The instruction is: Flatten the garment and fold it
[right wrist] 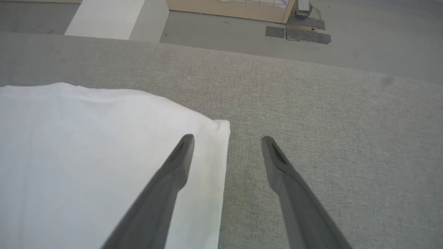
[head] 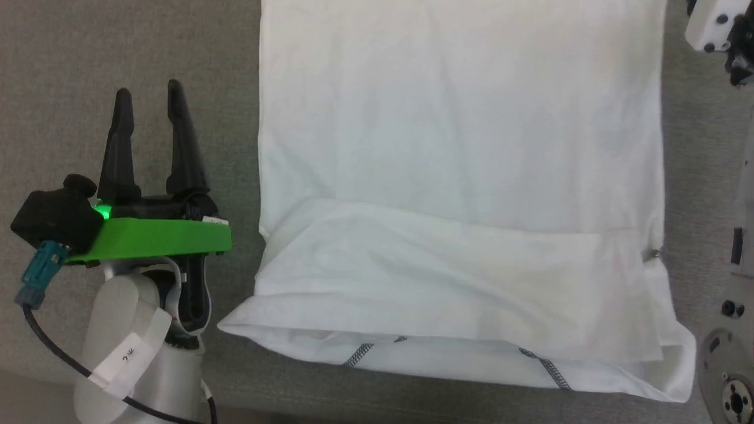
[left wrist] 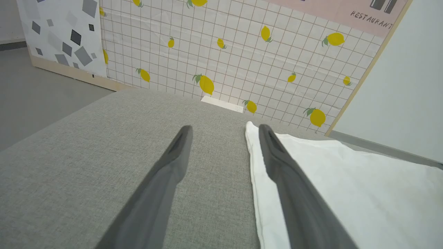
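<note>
In the head view, the garment (head: pixel 459 147) lies flat on a grey fabric surface (head: pixel 118 47) as a long white rectangle. Its near part is folded up over itself, and dark zigzag stitching shows along the near edge. The left gripper (head: pixel 149 91) sits just beside the garment's left edge, over bare grey fabric, its two dark fingers spread apart with nothing between them. Pale parts of the right arm (head: pixel 727 365) show at the right border.

In the left wrist view, the left gripper (left wrist: pixel 225 128) is spread and empty. One finger is over the grey surface and the other over the garment's (left wrist: pixel 346 180) edge; that finger does not touch the cloth. A lemon-patterned wall (left wrist: pixel 242 52) stands beyond.

In the right wrist view, the right gripper (right wrist: pixel 227 137) is likewise spread and holds nothing. One finger is above a corner of the garment (right wrist: pixel 86 155), the other above the grey surface, with floor (right wrist: pixel 346 34) past the far edge.
</note>
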